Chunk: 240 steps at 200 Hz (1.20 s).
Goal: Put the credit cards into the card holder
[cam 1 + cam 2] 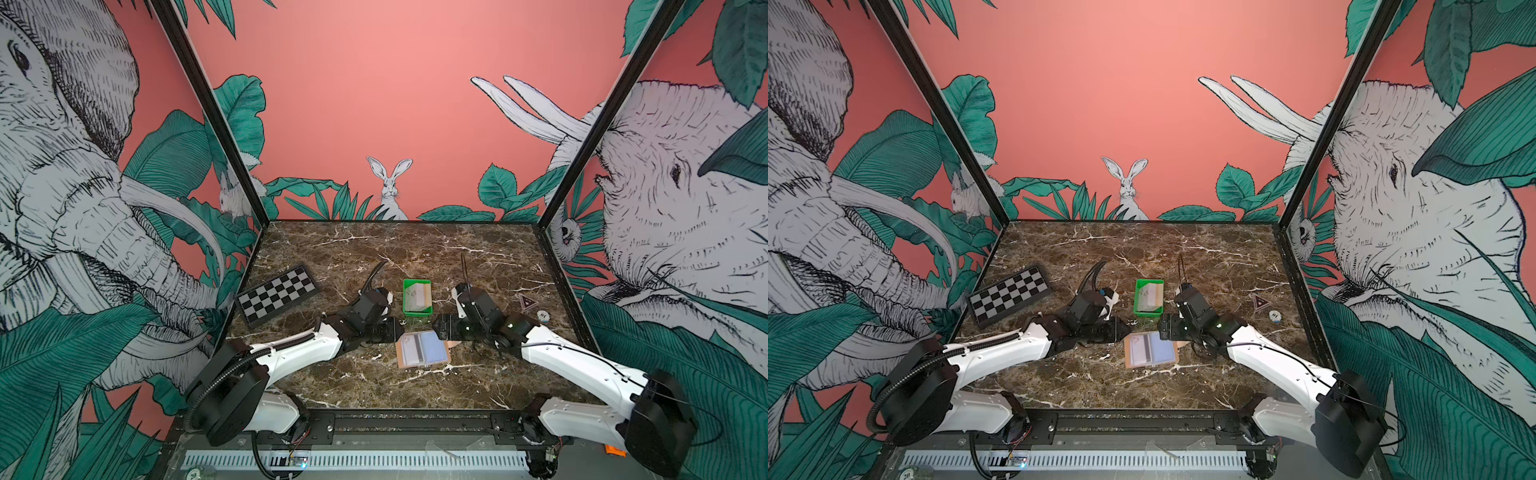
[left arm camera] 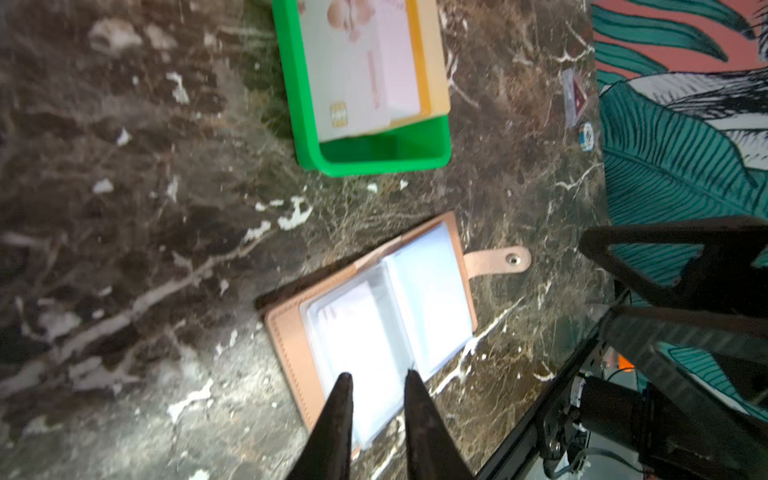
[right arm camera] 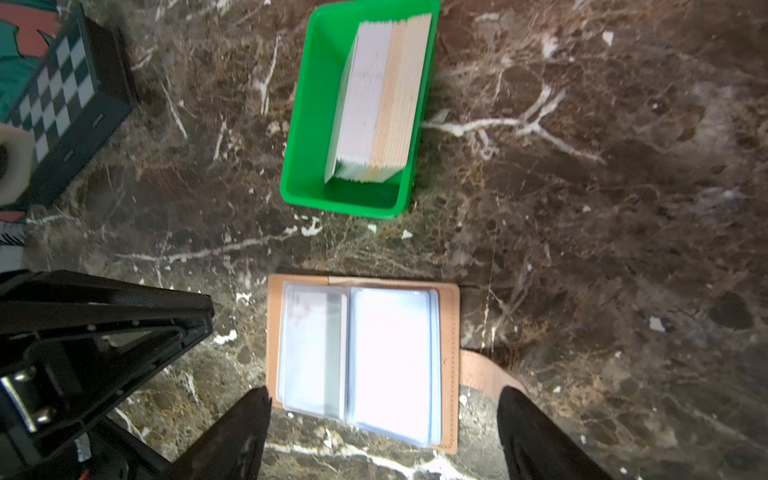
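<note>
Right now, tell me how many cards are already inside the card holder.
1 visible: a grey-striped card in the card holder, sleeve farthest from its snap strap. The facing sleeve looks empty, though glare and lower sleeves may hide more.

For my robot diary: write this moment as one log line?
left gripper: slightly open, over card holder | right gripper: open, empty | credit cards: one sleeved, stack in green tray

A: Where are the arms?
B: The left arm (image 1: 299, 349) and right arm (image 1: 561, 353) reach in from the tabletop's (image 1: 374, 249) near edge, with their tips facing each other.
A: And the jaws?
B: The left gripper (image 2: 377, 376) shows a narrow gap and holds nothing. The right gripper (image 3: 382, 390) is spread wide and empty.
</note>
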{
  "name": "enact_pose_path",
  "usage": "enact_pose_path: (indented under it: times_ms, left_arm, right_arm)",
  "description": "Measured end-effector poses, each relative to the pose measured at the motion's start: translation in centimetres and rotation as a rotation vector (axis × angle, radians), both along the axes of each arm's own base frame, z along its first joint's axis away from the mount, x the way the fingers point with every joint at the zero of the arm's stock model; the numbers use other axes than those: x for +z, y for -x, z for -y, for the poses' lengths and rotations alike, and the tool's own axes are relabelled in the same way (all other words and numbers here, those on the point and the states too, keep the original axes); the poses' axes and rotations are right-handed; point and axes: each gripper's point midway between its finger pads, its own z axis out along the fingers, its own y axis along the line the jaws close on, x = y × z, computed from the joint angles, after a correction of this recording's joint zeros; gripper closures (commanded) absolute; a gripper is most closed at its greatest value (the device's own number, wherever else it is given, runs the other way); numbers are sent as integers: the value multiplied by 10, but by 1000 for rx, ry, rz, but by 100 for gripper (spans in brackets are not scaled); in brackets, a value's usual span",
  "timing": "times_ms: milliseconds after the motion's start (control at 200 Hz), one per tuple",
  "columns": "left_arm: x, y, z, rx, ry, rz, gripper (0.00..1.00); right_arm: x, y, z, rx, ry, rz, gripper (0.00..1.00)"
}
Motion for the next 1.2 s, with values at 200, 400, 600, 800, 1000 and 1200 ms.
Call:
enact_pose_path:
  times_ms: [200, 400, 600, 800, 1000, 1200]
  left_arm:
    - [12, -35, 13, -8, -16, 41, 79]
    - [11, -71, 11, 15, -25, 46, 83]
    - [0, -97, 14, 13, -41, 35, 84]
    - [-6, -106, 25, -22, -43, 37, 85]
    - [-11, -114, 34, -48, -43, 36, 87]
    - [-20, -120, 41, -68, -52, 27, 87]
  right_arm:
    - [0, -35, -14, 3, 3, -17, 15]
    - [-14, -65, -27, 3, 11, -51, 16]
    - [-32, -92, -37, -1, 30, -75, 16]
    - [-48, -104, -42, -3, 43, -100, 16]
    - [-57, -111, -45, -5, 48, -114, 16]
    - [-66, -114, -46, -3, 53, -132, 16]
